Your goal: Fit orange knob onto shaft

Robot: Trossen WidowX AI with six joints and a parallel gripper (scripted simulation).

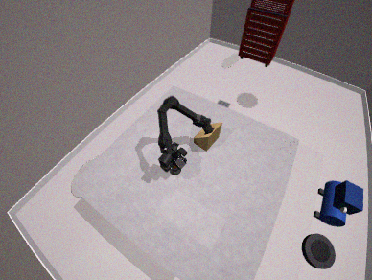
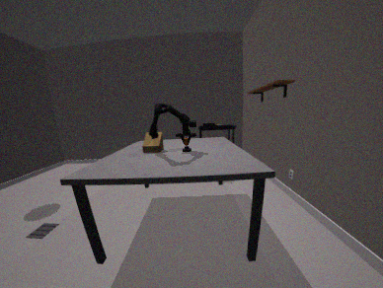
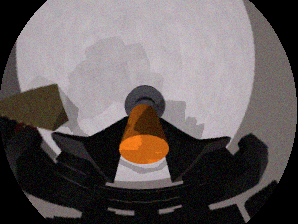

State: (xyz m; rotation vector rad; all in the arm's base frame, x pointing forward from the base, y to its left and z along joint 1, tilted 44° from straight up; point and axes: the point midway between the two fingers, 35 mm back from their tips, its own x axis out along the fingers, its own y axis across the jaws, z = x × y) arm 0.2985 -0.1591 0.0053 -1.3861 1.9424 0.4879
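The orange knob (image 3: 144, 148) (image 2: 187, 140) is between the fingers of my gripper (image 3: 143, 120) (image 2: 187, 140), which is shut on it. The knob stands upright in the exterior view, right above the dark round pedestal (image 3: 131, 102) (image 2: 187, 149). In the wrist view the knob's far end overlaps the pedestal's near part. The silver shaft and its flat side cannot be made out, and the knob's hole underneath is hidden. In the top view the arm's wrist covers most of the knob, with the pedestal (image 1: 175, 172) partly showing below it.
A tan wedge-shaped block (image 1: 207, 139) (image 2: 153, 143) (image 3: 40, 107) stands by the arm's base. The table (image 1: 192, 211) (image 2: 168, 170) carries the arm. On the floor are a blue machine (image 1: 332, 203), a dark disc (image 1: 318, 251) and a red cabinet (image 1: 265, 35).
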